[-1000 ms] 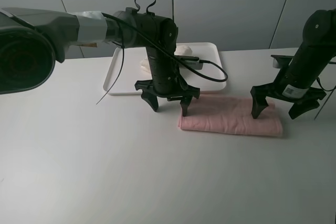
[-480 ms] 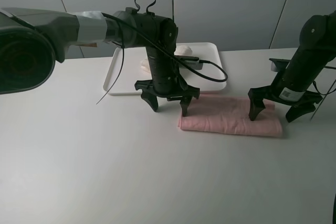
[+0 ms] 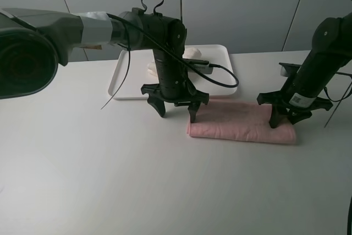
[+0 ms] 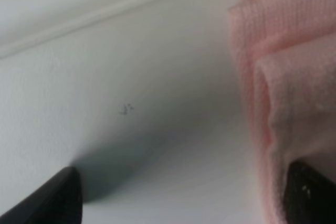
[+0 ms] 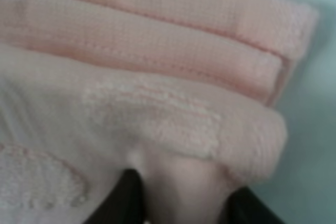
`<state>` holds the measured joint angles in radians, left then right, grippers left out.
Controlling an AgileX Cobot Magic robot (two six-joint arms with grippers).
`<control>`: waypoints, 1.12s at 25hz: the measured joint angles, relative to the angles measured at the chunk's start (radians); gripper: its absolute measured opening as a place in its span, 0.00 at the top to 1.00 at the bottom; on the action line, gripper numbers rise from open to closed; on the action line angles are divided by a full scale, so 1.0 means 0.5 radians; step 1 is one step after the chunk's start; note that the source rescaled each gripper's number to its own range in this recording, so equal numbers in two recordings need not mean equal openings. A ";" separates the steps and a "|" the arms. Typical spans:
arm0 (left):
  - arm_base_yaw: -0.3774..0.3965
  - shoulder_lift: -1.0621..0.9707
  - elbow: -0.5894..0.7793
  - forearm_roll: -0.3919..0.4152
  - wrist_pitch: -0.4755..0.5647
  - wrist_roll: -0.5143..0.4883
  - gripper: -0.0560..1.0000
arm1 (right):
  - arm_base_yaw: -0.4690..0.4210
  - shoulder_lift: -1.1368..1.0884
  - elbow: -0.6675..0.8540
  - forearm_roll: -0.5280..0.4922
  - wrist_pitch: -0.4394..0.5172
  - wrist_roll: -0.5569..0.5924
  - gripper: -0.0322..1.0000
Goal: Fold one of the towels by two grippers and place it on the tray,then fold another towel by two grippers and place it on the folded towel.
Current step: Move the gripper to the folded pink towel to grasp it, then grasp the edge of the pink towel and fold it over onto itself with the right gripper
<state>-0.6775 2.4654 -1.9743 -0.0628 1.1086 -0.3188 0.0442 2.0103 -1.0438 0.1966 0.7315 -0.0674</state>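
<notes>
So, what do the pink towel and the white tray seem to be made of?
Pink towel: soft terry cloth, matte. The right wrist view shows a looped pile, flat woven bands and stitched hems. White tray: probably hard plastic, smooth and slightly glossy, judging by its thin raised rim and rounded corners.

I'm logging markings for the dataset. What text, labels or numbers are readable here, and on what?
Nothing is legible.
On the right gripper, white sticker: dark print, too small to read.
On the pink towel and tray: no text visible.
</notes>
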 joint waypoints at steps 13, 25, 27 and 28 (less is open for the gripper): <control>0.000 0.000 0.000 -0.004 0.004 0.008 0.01 | 0.004 -0.040 0.041 0.077 -0.004 -0.183 0.92; 0.000 0.000 0.000 0.027 0.021 0.012 0.01 | 0.000 -0.325 0.056 0.735 0.175 -0.466 0.92; 0.000 0.000 0.000 0.027 0.021 0.012 0.01 | 0.000 -0.325 0.056 0.959 0.225 -0.574 0.92; 0.000 0.000 0.000 0.027 0.025 0.012 0.01 | 0.000 -0.325 0.056 1.062 0.253 -0.644 0.92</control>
<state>-0.6775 2.4654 -1.9743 -0.0495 1.1209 -0.3129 0.0442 1.8476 -1.0159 0.7277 0.8579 -0.3897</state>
